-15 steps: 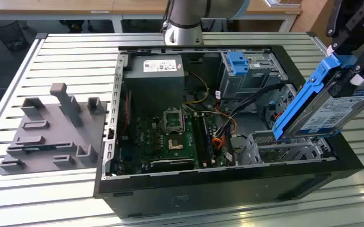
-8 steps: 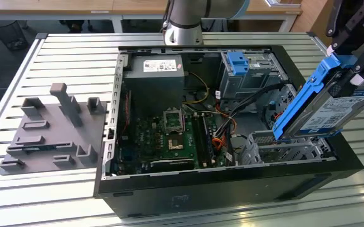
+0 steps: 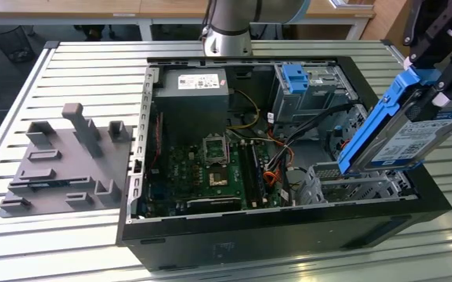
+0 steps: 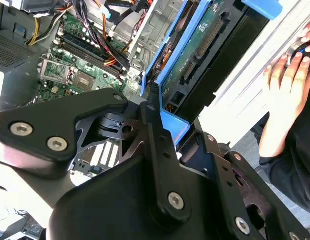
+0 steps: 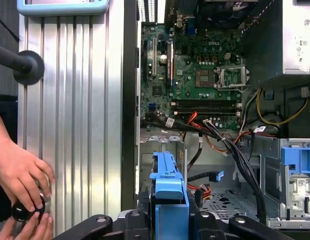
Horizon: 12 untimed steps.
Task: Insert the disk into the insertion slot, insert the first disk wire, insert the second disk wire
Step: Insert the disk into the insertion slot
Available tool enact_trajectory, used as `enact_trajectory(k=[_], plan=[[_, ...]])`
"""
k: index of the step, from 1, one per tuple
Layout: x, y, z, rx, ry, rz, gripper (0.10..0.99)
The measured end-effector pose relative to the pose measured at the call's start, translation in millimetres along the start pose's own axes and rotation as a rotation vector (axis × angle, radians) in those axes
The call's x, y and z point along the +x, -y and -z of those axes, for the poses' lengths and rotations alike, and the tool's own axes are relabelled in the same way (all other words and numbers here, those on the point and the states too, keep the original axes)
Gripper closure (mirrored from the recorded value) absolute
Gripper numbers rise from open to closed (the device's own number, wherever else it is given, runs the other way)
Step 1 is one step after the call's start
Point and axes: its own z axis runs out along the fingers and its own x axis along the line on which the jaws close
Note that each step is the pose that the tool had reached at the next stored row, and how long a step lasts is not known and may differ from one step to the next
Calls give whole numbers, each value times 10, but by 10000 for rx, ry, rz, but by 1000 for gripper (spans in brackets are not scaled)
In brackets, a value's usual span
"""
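Disk hung clamped in our gripper above the insertion slot; we judged all three insertions undone.

Grey fixture beside open computer case

disk: blue-framed silver drive, white label, steeply tilted, lifted above your case.
slot: grey perforated cage inside the case, below the disk.

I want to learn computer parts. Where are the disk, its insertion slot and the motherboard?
the disk (image 3: 414, 144): exterior view, on its white label.
the insertion slot (image 3: 367, 191): exterior view, on its perforated grey metal.
the motherboard (image 3: 202, 176): exterior view, on the green board's middle.
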Motion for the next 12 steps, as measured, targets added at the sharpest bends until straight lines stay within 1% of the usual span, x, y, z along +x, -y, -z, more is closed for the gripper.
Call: enact_trajectory(k=[2, 4, 12], plan=[[-1, -33, -7, 8, 2, 0, 722], [-2, -49, -19, 11, 3, 1, 722], [-7, -51, -66, 11, 0, 1, 722]])
